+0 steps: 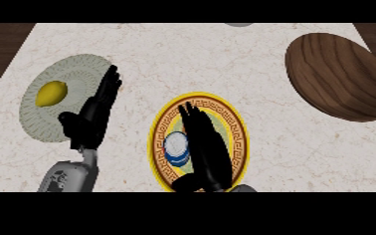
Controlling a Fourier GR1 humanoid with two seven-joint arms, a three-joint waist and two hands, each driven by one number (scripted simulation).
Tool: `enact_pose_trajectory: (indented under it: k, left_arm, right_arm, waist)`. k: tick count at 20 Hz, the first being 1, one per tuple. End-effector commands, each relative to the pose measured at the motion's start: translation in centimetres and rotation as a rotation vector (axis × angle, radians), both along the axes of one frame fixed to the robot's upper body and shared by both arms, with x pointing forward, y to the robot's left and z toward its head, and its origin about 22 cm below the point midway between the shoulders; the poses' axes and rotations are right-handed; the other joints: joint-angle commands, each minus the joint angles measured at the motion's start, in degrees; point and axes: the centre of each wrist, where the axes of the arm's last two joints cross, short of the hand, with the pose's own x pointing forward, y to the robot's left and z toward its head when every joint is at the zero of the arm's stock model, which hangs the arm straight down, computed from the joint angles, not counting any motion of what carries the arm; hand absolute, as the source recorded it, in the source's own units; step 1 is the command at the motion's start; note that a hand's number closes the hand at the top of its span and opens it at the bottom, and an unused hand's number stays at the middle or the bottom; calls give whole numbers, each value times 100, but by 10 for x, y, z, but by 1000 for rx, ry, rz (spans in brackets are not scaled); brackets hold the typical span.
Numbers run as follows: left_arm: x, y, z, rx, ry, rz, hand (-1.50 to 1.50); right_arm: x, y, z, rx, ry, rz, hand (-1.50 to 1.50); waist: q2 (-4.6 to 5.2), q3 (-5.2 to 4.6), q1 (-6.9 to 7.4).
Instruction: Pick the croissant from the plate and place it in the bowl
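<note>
A pale green-white plate [77, 67] lies at the left with a small yellow rounded item [51, 93] on it; I cannot make out a croissant shape. A dark wooden bowl [330, 74] sits at the far right. In the middle is a yellow-rimmed patterned plate [235, 124] holding a blue-and-white round object [175, 148]. My right hand [206, 147] hovers over this patterned plate, open with fingers straight, partly hiding the blue-and-white object. My left hand [95, 112] stands open, fingers up, at the right edge of the pale plate, beside the yellow item.
The counter [220, 55] is light marble with dark wood edges at the top corners. A small grey object [238, 24] pokes in at the top edge.
</note>
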Motion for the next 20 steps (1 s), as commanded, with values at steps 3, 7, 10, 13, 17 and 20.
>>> enact_pose_trajectory:
  k: [3,7,10,13,17,20]
  left_arm:
    - [1,12,-21,-19,4,-10,0]
    - [1,5,-1,-8,8,-11,0]
    - [7,14,-5,-4,1,17,0]
    - [-3,-10,-6,9,-7,9,0]
    - [-5,0,-3,-22,14,-7,0]
    - [4,6,1,-9,6,0,0]
  right_arm:
    - [2,2,-24,-61,-17,-25,-150]
    - [23,-11,-33,-162,-37,-105,-150]
    - [12,-11,-29,-201,-24,-86,-150]
    - [40,-15,-17,-202,3,-48,-150]
    - [43,-13,-31,-194,19,17,150]
    - [23,-10,-53,-336,16,130,150]
  waist:
    - [4,-2,2]
    - [0,-1,4]
    - [-3,-1,-18]
    - [-1,0,-3]
    - [-1,0,6]
    - [1,-2,-13]
